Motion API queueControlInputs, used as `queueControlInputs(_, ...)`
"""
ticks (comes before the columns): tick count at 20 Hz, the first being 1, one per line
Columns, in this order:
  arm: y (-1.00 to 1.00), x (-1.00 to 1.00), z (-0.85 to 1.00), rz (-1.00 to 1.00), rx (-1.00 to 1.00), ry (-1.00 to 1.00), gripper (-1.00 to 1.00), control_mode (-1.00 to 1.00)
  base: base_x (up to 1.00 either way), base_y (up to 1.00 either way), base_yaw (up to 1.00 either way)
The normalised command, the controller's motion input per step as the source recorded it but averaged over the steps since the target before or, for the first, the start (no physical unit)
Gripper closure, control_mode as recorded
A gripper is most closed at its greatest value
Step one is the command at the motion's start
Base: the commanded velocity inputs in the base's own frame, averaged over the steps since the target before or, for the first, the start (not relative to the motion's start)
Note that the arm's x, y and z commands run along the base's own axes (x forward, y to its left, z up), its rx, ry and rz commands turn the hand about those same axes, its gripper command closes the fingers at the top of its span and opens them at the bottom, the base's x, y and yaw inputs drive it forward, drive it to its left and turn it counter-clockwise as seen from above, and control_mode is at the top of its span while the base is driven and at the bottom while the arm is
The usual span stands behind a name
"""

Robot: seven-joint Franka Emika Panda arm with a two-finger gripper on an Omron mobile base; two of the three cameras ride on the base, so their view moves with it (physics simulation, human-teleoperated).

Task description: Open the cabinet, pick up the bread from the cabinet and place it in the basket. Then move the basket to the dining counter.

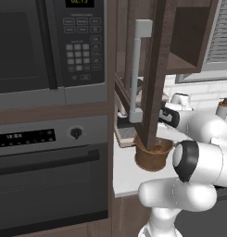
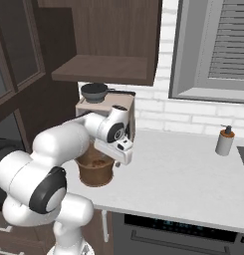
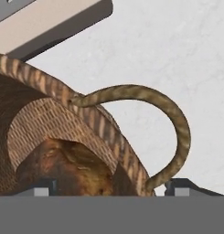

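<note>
The round brown basket (image 2: 95, 174) stands on the white worktop below the cabinet (image 2: 113, 35), whose door (image 1: 154, 69) hangs open with its grey bar handle (image 1: 135, 69) toward me. The golden-brown bread (image 3: 63, 164) lies inside the basket (image 3: 49, 119). My gripper (image 3: 113, 188) hovers just over the basket's rim, where the looped handle (image 3: 177, 123) joins it. One fingertip (image 3: 40, 189) is over the inside and the other (image 3: 186, 187) is outside. The jaws are wide apart and hold nothing. From the right base view the hand (image 2: 118, 147) leans over the basket's right edge. The dining counter is out of view.
A microwave (image 1: 36, 41) and an oven (image 1: 45, 185) fill the wall to the left. Behind the basket a coffee machine carries a black pan (image 2: 95, 91). A soap dispenser (image 2: 224, 142) stands far right under the window (image 2: 218, 45). Bare worktop (image 2: 183, 174) stretches right of the basket.
</note>
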Motion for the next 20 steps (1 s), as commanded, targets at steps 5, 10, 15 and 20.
queueControlInputs(5,0.19,-0.12,-0.11,0.0,0.0,0.0,1.0,-1.0,0.0,0.0,0.0)
queueControlInputs(10,0.01,-0.29,0.0,-0.01,0.0,0.0,1.0,-1.0,0.0,0.0,0.0)
queueControlInputs(15,-0.04,-0.54,0.08,-0.13,0.06,-0.02,1.0,-1.0,0.0,0.0,0.0)
queueControlInputs(20,0.0,-0.59,0.4,-0.13,0.07,-0.06,1.0,-1.0,0.0,0.0,0.0)
